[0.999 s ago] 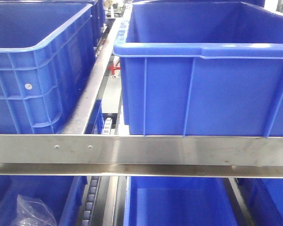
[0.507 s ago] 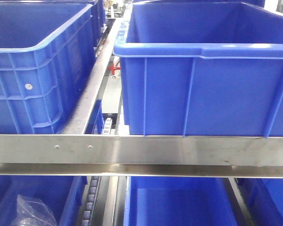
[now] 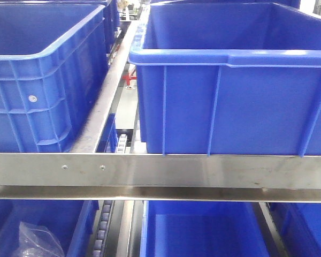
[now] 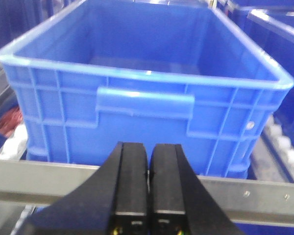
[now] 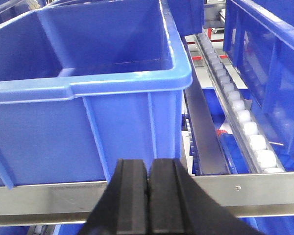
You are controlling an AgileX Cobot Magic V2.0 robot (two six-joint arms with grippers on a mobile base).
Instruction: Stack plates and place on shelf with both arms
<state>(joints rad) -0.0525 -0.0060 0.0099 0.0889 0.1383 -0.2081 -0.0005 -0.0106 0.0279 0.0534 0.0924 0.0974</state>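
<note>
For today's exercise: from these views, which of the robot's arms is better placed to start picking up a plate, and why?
Neither can be favoured. No plate shows in any view. The left gripper and the right gripper are both shut and empty, each facing a blue crate behind a steel shelf rail.

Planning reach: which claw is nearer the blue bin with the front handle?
Left. The left claw faces that bin across the rail; the right claw faces a plain-fronted bin.
</note>
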